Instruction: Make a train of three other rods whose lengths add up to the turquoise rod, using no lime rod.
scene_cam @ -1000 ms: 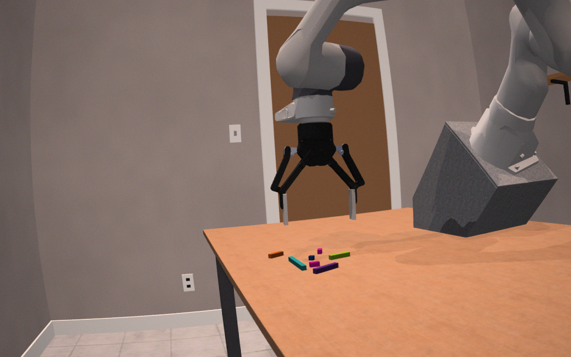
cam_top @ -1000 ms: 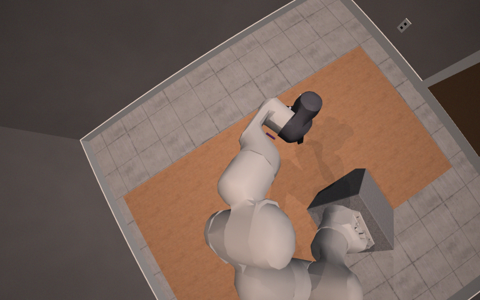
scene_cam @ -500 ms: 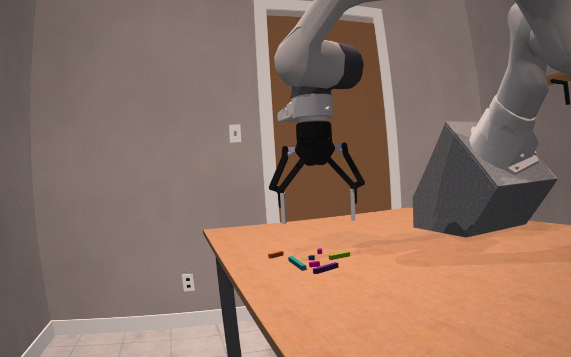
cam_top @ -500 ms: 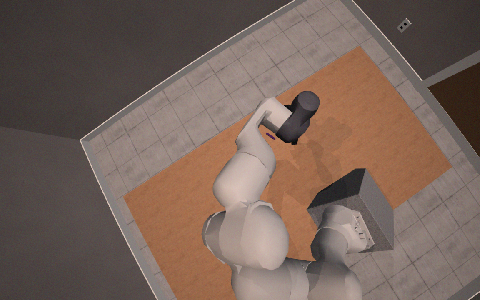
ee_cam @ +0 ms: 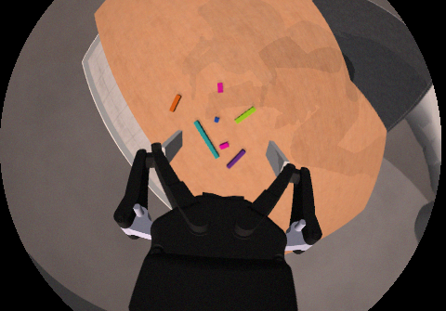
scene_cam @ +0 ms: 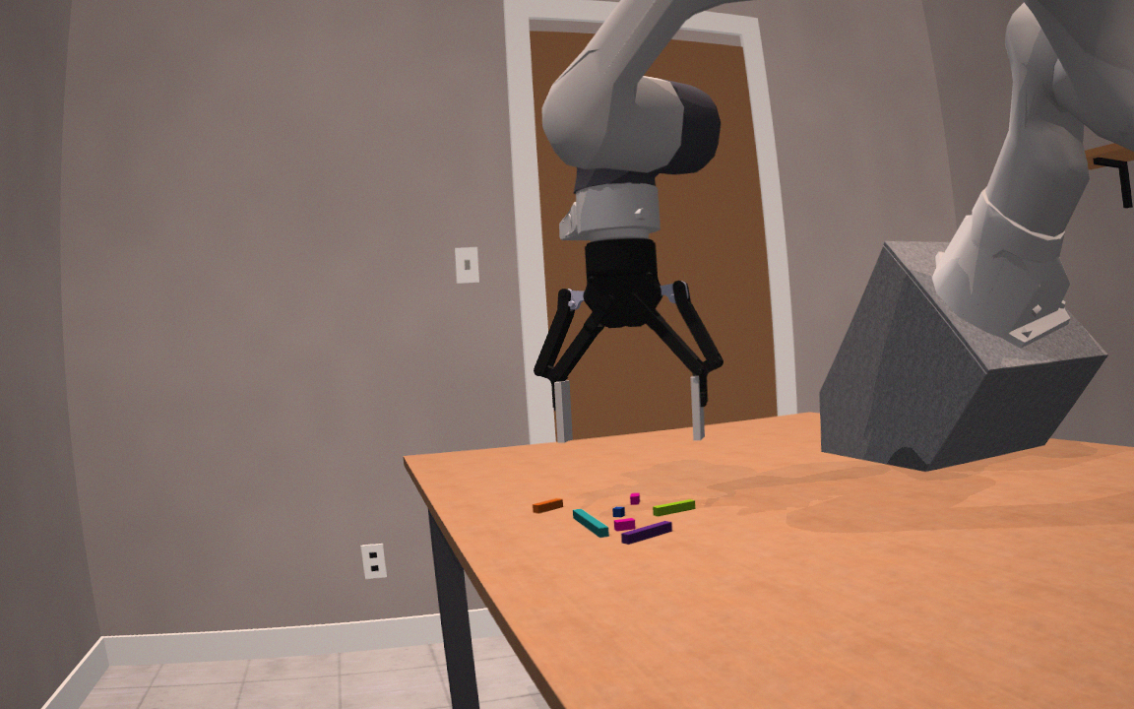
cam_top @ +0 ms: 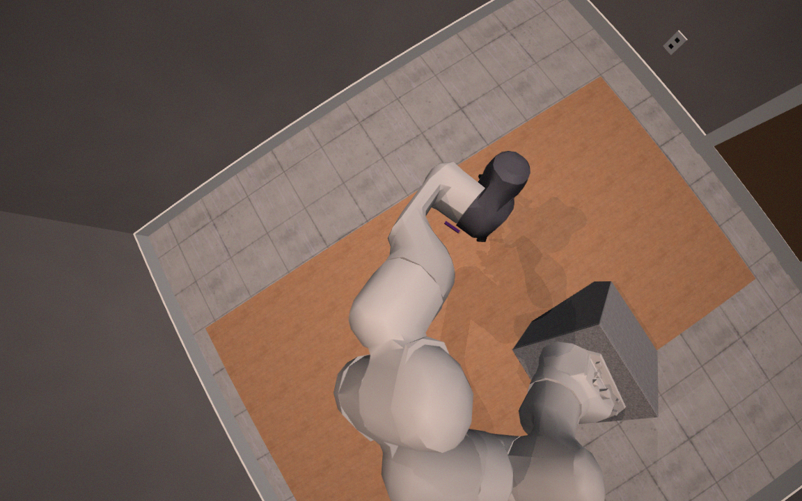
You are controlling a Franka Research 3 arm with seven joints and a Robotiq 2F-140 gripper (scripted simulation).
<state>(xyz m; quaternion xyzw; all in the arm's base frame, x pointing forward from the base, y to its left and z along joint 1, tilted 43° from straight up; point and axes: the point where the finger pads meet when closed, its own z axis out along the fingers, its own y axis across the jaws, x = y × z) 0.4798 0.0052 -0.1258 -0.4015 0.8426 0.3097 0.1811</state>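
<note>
Several small rods lie loose and apart near the table's corner. The turquoise rod (scene_cam: 590,522) (ee_cam: 206,138) lies in their middle. A purple rod (scene_cam: 646,532) (ee_cam: 236,158) (cam_top: 451,226) and a magenta rod (scene_cam: 624,523) (ee_cam: 223,146) lie beside it. A blue cube (scene_cam: 617,511) (ee_cam: 217,120), a second magenta rod (scene_cam: 634,497) (ee_cam: 219,87), a lime rod (scene_cam: 673,506) (ee_cam: 245,114) and an orange rod (scene_cam: 546,505) (ee_cam: 175,102) lie around them. My gripper (scene_cam: 628,430) (ee_cam: 225,143) is wide open and empty, hanging high above the rods.
The wooden table (scene_cam: 818,599) (cam_top: 609,186) (ee_cam: 186,32) has its left edge close to the rods. The robot's grey base block (scene_cam: 932,388) (cam_top: 615,336) stands at the right. In the top view the arm hides most rods.
</note>
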